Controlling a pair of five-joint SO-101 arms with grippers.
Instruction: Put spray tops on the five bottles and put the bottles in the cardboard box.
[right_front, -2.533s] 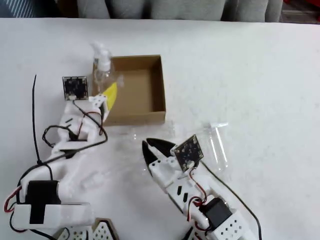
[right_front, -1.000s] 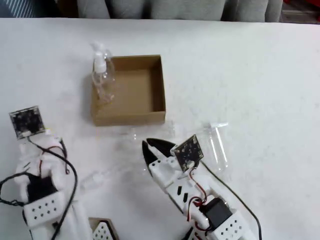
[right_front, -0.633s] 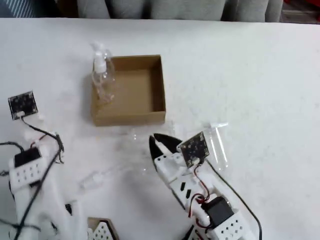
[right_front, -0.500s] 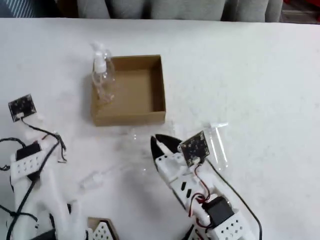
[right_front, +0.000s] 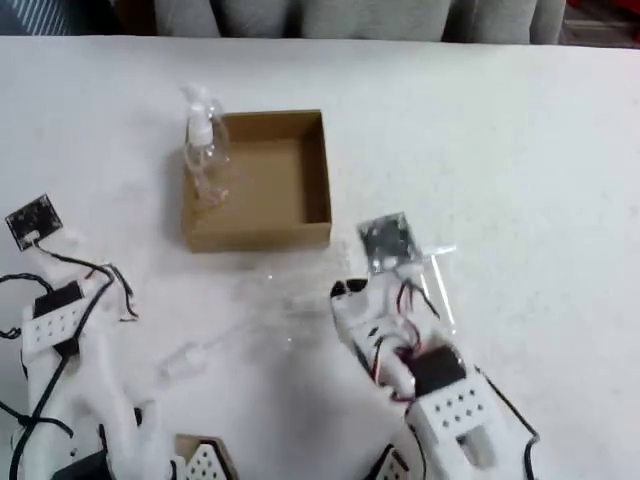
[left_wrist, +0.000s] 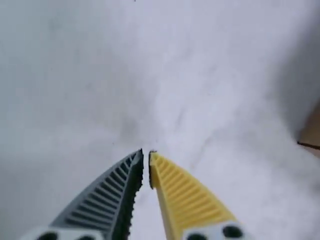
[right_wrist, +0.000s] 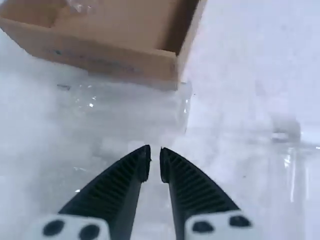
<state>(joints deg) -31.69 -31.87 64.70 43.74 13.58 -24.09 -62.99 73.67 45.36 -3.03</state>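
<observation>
One capped bottle (right_front: 205, 140) is stood upright in the cardboard box (right_front: 260, 237), far-left corner; judged already packed. Clear bottles (right_wrist: 132, 107) are laid flat just near of the box, probably staged for capping. The right gripper (right_wrist: 155, 160) is held over them, fingers almost together, nothing gripped. The left gripper (left_wrist: 146, 157), likewise drawn together and empty, is parked at left over bare table (left_wrist: 75, 75). A loose spray top (right_front: 186, 360) lies nearby.

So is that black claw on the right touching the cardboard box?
Apart. The right wrist view shows the right gripper short of the cardboard box, with a clear bottle lying between them.
</observation>
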